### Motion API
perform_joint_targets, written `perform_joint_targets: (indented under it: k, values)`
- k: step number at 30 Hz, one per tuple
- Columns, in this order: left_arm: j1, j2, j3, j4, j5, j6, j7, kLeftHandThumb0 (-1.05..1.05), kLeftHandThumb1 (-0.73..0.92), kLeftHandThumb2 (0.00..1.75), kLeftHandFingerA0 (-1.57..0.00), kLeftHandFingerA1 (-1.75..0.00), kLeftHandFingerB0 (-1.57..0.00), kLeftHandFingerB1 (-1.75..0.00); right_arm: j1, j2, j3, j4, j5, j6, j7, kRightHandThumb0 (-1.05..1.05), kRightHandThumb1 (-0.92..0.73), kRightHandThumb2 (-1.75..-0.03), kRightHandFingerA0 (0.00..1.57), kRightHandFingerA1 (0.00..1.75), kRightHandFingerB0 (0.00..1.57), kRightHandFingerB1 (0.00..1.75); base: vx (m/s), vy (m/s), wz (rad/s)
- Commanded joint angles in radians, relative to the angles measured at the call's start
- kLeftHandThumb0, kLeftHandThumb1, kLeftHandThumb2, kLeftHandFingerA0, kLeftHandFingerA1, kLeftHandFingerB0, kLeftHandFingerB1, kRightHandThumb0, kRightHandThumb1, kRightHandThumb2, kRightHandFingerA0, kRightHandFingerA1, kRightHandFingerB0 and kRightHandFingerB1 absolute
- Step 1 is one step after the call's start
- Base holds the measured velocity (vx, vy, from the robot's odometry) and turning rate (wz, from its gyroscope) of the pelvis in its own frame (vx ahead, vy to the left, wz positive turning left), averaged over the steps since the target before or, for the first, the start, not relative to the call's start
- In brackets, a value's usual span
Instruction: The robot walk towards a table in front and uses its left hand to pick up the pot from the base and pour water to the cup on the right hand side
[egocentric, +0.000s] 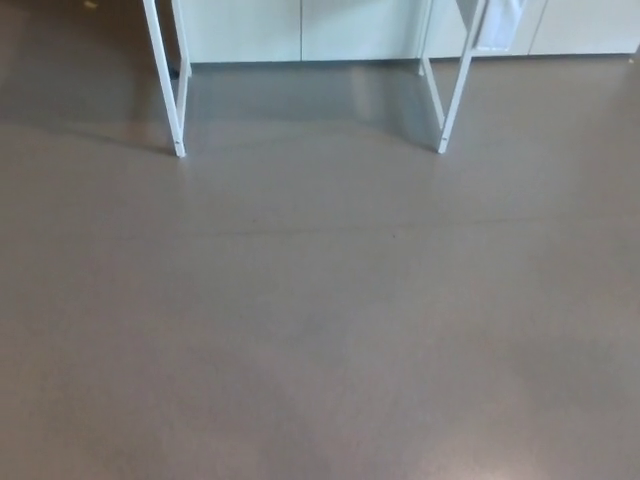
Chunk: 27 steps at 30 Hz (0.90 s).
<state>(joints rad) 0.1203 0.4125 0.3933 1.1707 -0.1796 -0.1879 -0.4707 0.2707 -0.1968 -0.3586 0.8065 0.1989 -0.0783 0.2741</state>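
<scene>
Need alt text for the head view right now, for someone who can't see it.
Bare grey-brown floor fills the view. The white legs of a table stand at the top, with pale cabinet fronts behind. No pot, cup or robot hand shows.

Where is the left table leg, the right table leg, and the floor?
left table leg (165, 75), head view, on the middle of the white front leg.
right table leg (455, 90), head view, on the lower part of the white front leg.
floor (320, 330), head view, on a bare grey-brown stretch.
</scene>
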Motion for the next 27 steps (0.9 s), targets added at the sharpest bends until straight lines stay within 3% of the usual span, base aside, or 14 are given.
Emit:
perform_joint_targets:
  k: [1,3,4,13,14,27]
  values:
    - [-0.007,-0.018,0.000,-0.023,-0.019,-0.018,-0.002,-0.06,0.51,0.55,-0.43,-0.38,-0.38,-0.34,-0.014,-0.014,-0.009,0.017,0.012,-0.005,-0.010,-0.07,-0.39,-0.85,0.31,0.55,0.19,0.49,0.27,-0.242,0.22]
    - [-0.003,-0.018,0.002,-0.022,-0.019,-0.023,-0.006,-0.05,0.52,0.55,-0.42,-0.38,-0.38,-0.34,-0.003,-0.013,-0.006,-0.008,0.012,0.008,-0.007,-0.07,-0.41,-0.86,0.30,0.55,0.19,0.49,0.24,-0.248,0.25]
    - [-0.001,-0.019,0.000,-0.026,-0.016,-0.027,-0.005,-0.06,0.51,0.55,-0.42,-0.38,-0.38,-0.34,-0.002,-0.012,-0.007,-0.010,0.016,0.009,-0.005,-0.10,-0.59,-0.57,0.41,0.38,0.31,0.33,0.10,-0.232,0.36]
    - [-0.011,-0.017,-0.004,-0.010,-0.008,-0.029,-0.001,-0.03,0.53,0.55,-0.41,-0.38,-0.35,-0.34,0.012,-0.005,-0.007,-0.044,0.023,0.017,-0.003,-0.11,-0.57,-0.57,0.43,0.40,0.31,0.34,0.22,-0.005,-0.10]
    - [-0.002,-0.026,-0.021,-0.018,0.013,-0.056,0.026,-0.05,0.51,0.55,-0.39,-0.37,-0.37,-0.34,0.011,-0.008,0.000,-0.046,0.015,0.023,-0.007,-0.09,-0.40,-0.85,0.34,0.56,0.18,0.49,0.26,0.180,-0.14]
    - [0.046,-0.082,-0.105,-0.038,0.070,-0.165,0.140,-0.08,0.49,0.54,-0.41,-0.37,-0.41,-0.34,0.008,-0.016,0.039,0.033,-0.006,-0.046,0.009,-0.08,-0.41,-0.86,0.35,0.56,0.17,0.49,0.34,0.179,-0.03]
